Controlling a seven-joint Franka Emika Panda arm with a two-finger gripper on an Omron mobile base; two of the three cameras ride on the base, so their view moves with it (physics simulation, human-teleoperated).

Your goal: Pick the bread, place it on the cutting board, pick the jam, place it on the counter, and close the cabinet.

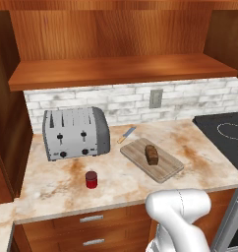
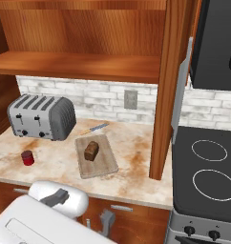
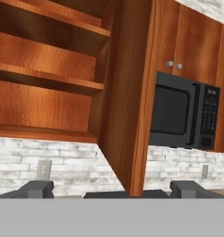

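Beige marbled desk [image 1: 204, 167] carries the cutting board [image 1: 165, 167], and the bread [image 1: 151, 154] lies on this board. Left of the board, nearer the front edge, stands the jam [image 1: 91, 179]; behind the jam is a toaster [image 1: 75, 133]. Above the board, the cabinet [image 2: 161, 86] door stands open. The end effector [image 3: 113, 190] faces this door, its fingers wide apart and holding nothing.

The white arm [image 1: 182, 216] rises from the lower right of the left base view as a rounded, bent joint, and shows as bulky white segments with the gripper's two dark fingers at the lower left of the right base view. In the hand view the gripper [image 3: 111, 190] points roughly level, perhaps tilted slightly upward. Its two dark fingertips [image 3: 37, 188] stand far apart, jaws spread wide with nothing between them.
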